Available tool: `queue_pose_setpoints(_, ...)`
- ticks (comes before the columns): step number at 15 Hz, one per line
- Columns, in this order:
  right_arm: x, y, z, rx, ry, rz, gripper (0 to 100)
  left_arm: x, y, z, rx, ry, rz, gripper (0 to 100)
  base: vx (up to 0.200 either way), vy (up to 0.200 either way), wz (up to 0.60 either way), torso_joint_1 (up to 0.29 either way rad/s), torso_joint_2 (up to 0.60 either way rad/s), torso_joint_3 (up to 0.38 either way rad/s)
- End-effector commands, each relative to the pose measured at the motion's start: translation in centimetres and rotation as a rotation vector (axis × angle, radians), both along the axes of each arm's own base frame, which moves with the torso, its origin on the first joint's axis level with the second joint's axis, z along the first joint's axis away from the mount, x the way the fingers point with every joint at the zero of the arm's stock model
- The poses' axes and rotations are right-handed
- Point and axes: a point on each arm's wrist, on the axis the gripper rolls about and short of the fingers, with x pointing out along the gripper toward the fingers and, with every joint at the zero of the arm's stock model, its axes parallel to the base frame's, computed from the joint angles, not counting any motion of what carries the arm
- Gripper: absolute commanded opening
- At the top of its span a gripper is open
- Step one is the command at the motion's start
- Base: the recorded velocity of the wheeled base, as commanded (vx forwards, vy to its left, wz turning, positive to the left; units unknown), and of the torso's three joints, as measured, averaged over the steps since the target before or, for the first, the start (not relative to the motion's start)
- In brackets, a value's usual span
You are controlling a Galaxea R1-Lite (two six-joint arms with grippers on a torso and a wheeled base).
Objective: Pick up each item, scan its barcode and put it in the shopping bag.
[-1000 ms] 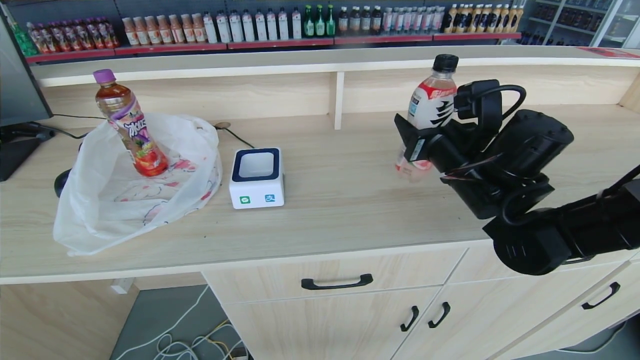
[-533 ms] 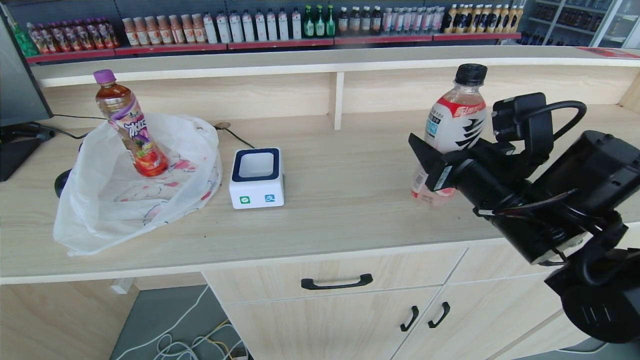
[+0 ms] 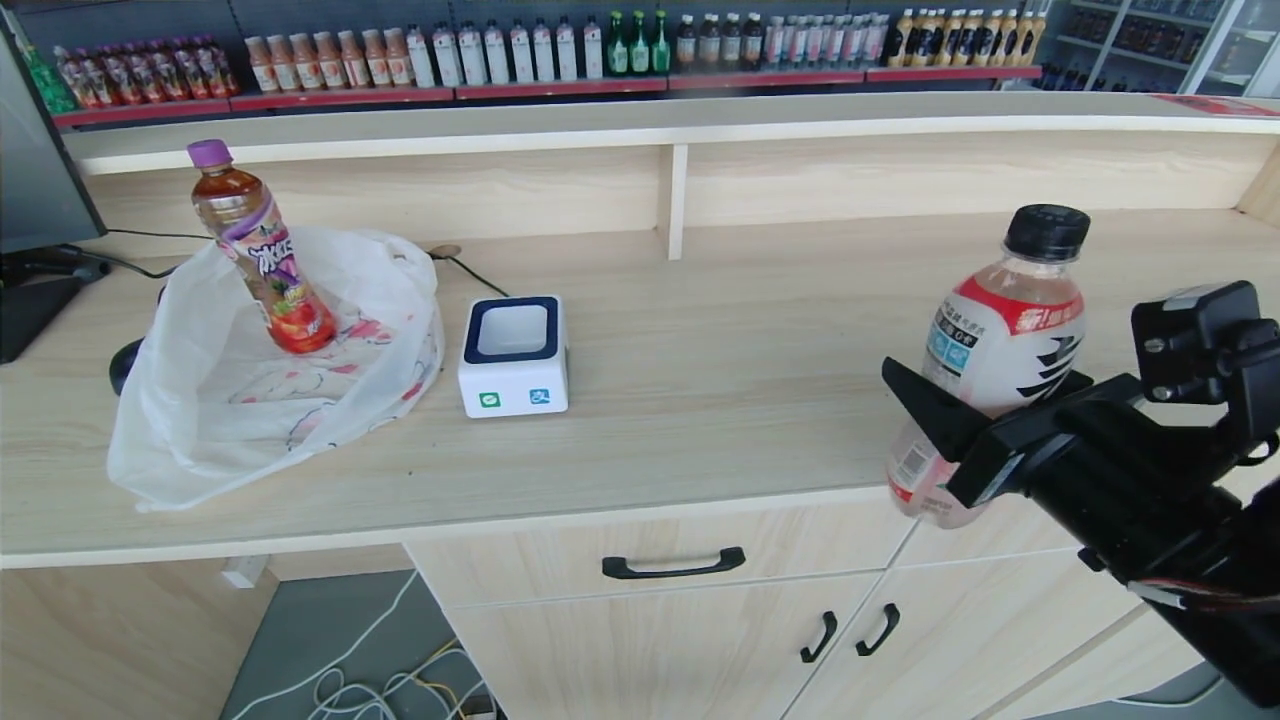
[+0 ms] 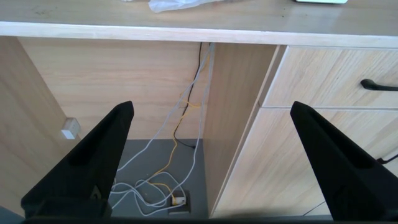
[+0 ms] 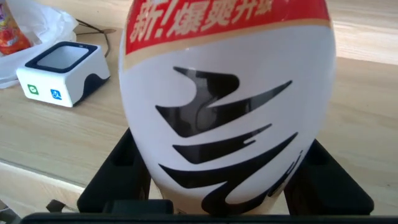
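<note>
My right gripper (image 3: pixel 985 420) is shut on a clear bottle (image 3: pixel 990 360) with a black cap and a red, white and black label, held upright above the counter's front edge at the right. The same bottle (image 5: pixel 227 106) sits close up between the black fingers (image 5: pixel 112 174) in the right wrist view. A white scanner (image 3: pixel 514 354) with a dark-rimmed window stands mid-counter. To its left lies a white shopping bag (image 3: pixel 250 390) with a purple-capped tea bottle (image 3: pixel 262 250) leaning in it. My left gripper (image 4: pixel 205 162) hangs open below counter height, facing the cabinet front.
A monitor and cables (image 3: pixel 40 230) stand at the far left. A raised wooden ledge (image 3: pixel 670 130) runs along the back of the counter, with shelves of bottles behind it. Drawers with black handles (image 3: pixel 673 566) lie below. Cables (image 4: pixel 168 180) trail on the floor under the counter.
My right arm has drawn the black-capped bottle back from the counter's right side toward the front edge and nearer the camera. The bag, tea bottle and scanner have stayed put.
</note>
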Motion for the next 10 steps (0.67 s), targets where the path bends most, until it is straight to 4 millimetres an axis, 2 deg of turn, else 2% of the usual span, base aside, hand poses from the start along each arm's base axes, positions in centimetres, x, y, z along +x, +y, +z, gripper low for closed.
queue_pose_setpoints(1,-1.4,-0.5,0.2,0.006,-0.014,0.021,0,0.0,0.0,0.0,0.000,0.000,0.000,100,0.000,0.000,0.00,0.000,0.00,0.000)
queue_pose_setpoints(7,-3.6,2.7,0.1,0.052,0.016,0.230,0,0.0,0.0,0.0,0.000,0.002,0.000,100,0.000,0.000,0.00,0.000,0.00,0.000)
queue_pose_setpoints(10,-3.5,4.5,1.1,0.151,0.033,0.356,0,0.0,0.0,0.0,0.000,0.000,0.002,100,0.000,0.000,0.00,0.000,0.00,0.000)
